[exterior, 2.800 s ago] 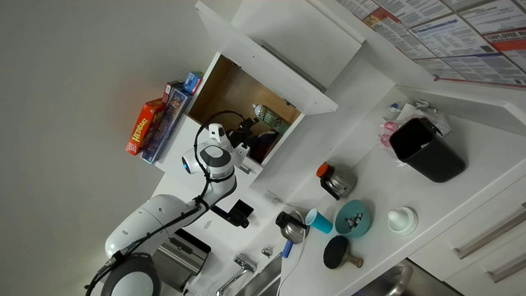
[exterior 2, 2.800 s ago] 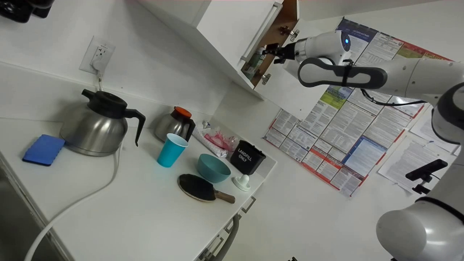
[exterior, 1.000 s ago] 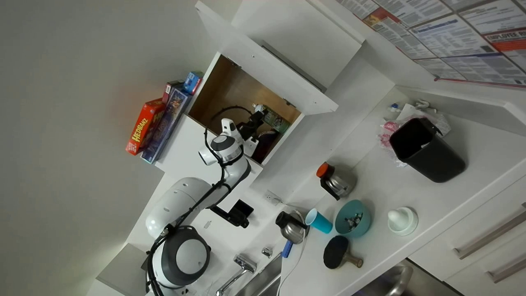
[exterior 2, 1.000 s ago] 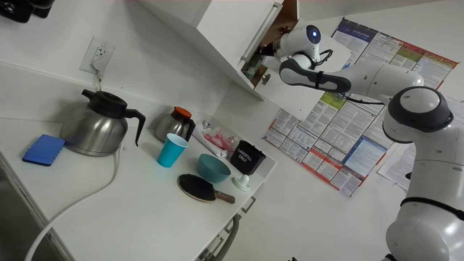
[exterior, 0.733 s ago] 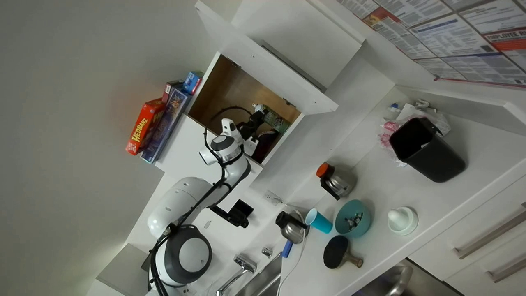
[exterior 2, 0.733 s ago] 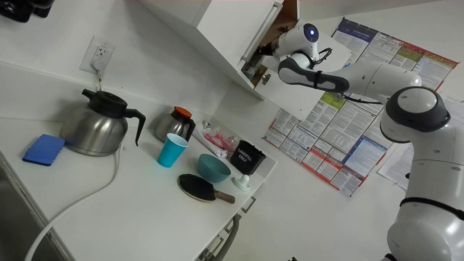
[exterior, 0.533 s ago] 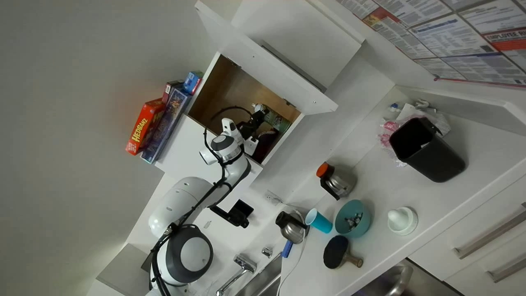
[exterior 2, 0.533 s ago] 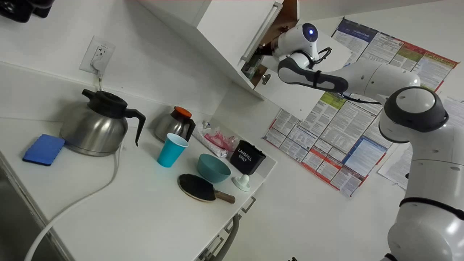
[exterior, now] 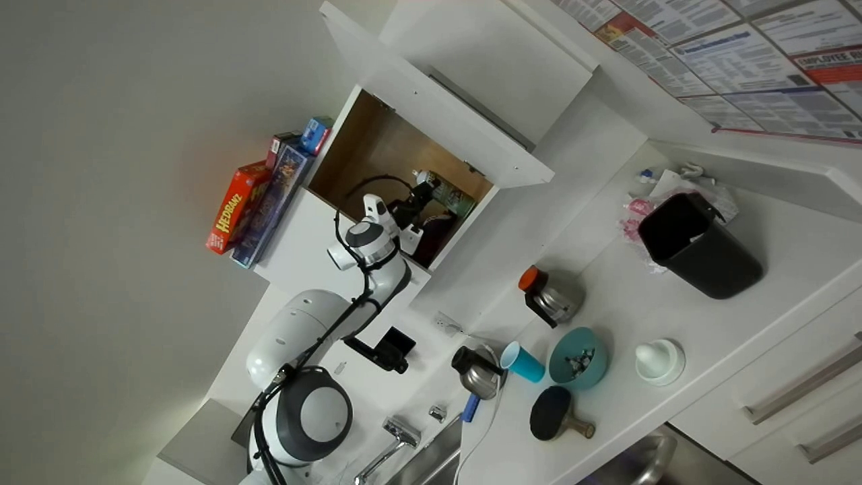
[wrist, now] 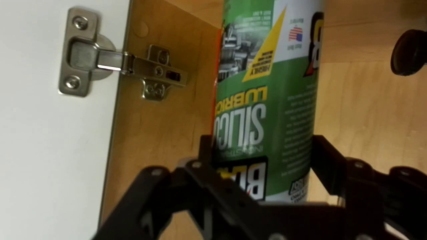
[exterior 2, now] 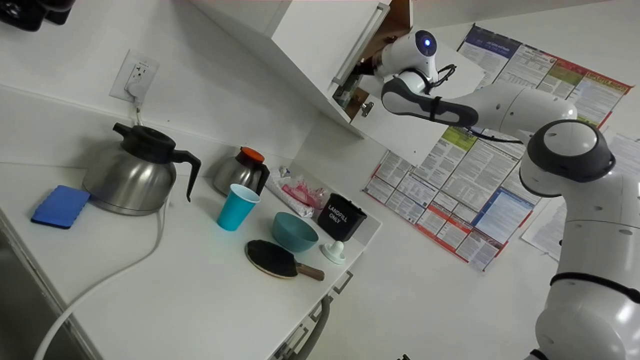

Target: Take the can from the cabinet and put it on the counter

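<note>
With the cabinet (exterior: pixel 387 131) standing open, upper middle of an exterior view, I'm judging reach and grasp done: the can (wrist: pixel 263 110) is sitting inside, filling the upper centre of the wrist view, and the claw (wrist: pixel 263 155) is gripping both its sides. Drawing it out and lowering it to the bench (exterior: pixel 626 303) are both remaining.

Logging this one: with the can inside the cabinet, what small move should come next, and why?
Probably a slight lift, to test the hold before drawing the can out. In the wrist view the claw seems shut on it, touching both sides; an exterior view shows it inside the cabinet, not yet on the counter.
</note>
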`<state>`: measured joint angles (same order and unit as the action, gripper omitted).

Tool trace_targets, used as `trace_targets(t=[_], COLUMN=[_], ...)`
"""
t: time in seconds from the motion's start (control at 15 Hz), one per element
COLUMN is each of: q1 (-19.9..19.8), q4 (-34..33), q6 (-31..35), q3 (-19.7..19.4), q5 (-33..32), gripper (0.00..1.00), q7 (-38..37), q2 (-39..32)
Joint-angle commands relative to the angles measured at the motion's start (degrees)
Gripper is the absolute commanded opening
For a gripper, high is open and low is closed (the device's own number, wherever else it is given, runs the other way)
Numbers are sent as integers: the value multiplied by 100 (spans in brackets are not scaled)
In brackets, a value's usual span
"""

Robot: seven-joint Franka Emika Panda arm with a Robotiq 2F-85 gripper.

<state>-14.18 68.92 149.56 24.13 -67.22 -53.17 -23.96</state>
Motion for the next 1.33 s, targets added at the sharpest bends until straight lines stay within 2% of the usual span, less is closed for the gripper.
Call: trace_targets(t=[0.0, 0.27, 0.47, 0.87, 1.27], q1=[-30, -205, -359, -647, -629], q4=[126, 534, 1119, 2883, 4527], q6=[-130, -199, -212, -89, 157], q3=[32, 75, 27, -150, -216], q5=[88, 513, 791, 804, 508], gripper=[48, 48, 48, 48, 48], q7=[-144, -51, -91, -645, -1585], q2=[364, 879, 1455, 2984, 4077])
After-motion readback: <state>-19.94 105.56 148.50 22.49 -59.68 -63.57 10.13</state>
